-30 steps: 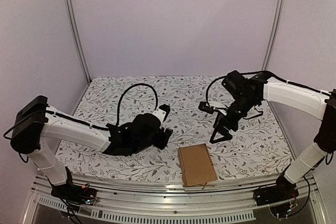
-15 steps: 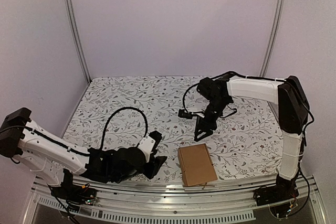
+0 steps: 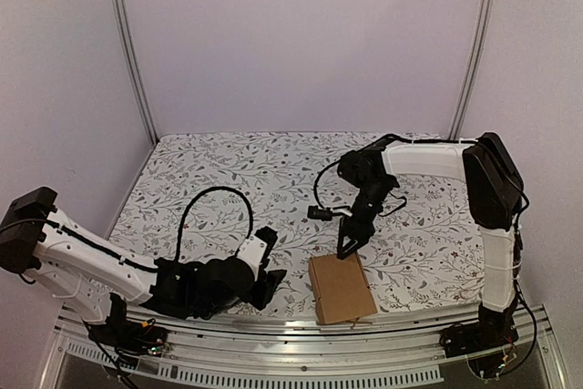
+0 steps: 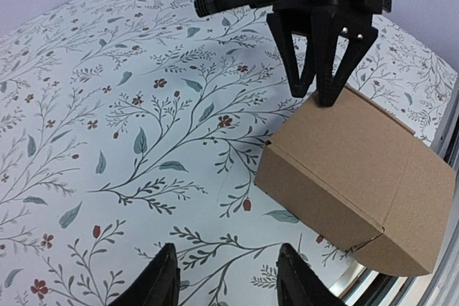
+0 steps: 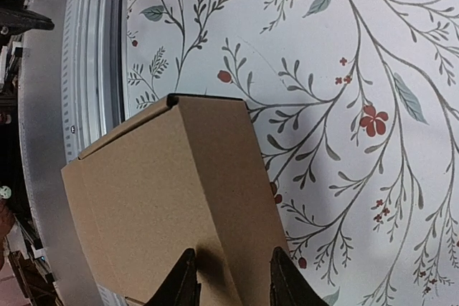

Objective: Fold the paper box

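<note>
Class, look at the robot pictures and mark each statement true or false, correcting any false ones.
1. The paper box is folded up into a carton. True.
2. The left gripper holds the box. False: its jaws stand open over bare tablecloth, and the box stands apart from it.
3. The right gripper points down at the box's far top edge. True.
4. The box sits in the middle of the table. False: it sits at the near edge, beside the metal rail.
5. The tablecloth is plain white. False: it bears a print of leaves and flowers.
</note>
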Motion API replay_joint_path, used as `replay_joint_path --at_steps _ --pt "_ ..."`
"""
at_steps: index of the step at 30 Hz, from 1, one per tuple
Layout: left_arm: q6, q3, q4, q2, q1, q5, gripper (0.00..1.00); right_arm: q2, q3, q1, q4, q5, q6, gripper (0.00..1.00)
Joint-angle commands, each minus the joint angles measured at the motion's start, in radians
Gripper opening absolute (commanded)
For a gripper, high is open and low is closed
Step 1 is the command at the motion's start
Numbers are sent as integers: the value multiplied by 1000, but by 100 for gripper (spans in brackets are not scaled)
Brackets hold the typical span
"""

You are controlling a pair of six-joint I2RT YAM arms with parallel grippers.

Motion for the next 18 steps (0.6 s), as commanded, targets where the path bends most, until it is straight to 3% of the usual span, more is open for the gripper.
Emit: replay_joint_path --at_steps 1,10,18 --pt "1 -9 -18 12 -15 -23 46 27 18 7 -38 -33 -20 29" --pt "6 -9 -11 9 -18 -23 46 120 96 -30 -72 -61 64 12" --pt "3 -43 -6 -90 -33 -79 47 196 163 -99 -97 -91 133 8"
